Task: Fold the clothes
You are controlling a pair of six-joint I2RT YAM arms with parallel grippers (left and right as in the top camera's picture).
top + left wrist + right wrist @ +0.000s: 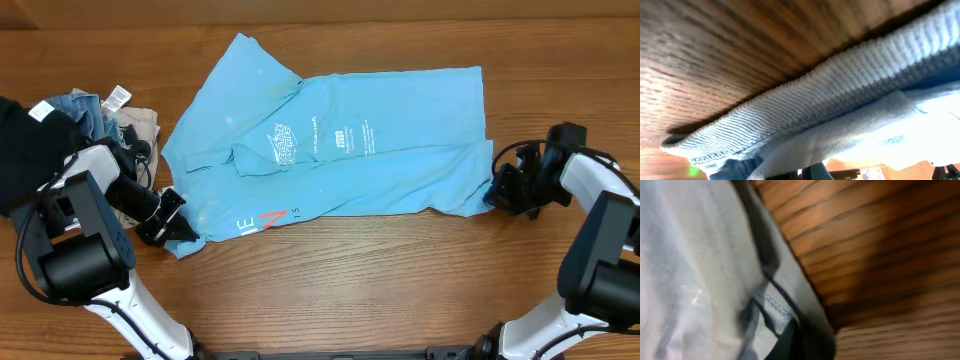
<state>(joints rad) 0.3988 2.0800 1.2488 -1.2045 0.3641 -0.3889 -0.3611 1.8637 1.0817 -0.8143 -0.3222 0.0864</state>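
The clothes are one light-blue T-shirt [340,150] lying crumpled but mostly flat across the middle of the wooden table, with small white print near its centre and white-and-red letters at its near-left edge. My left gripper [178,228] is shut on the shirt's near-left corner. In the left wrist view the ribbed blue fabric [840,85] drapes over the closed left gripper [812,172]. My right gripper [495,192] is shut on the shirt's near-right corner. In the right wrist view the stitched hem [772,305] runs into the closed right gripper [795,340].
A heap of other garments [100,115] with a white tag lies at the back left, beside a black cloth [25,150] at the left edge. Bare wooden table [350,280] stretches in front of the shirt.
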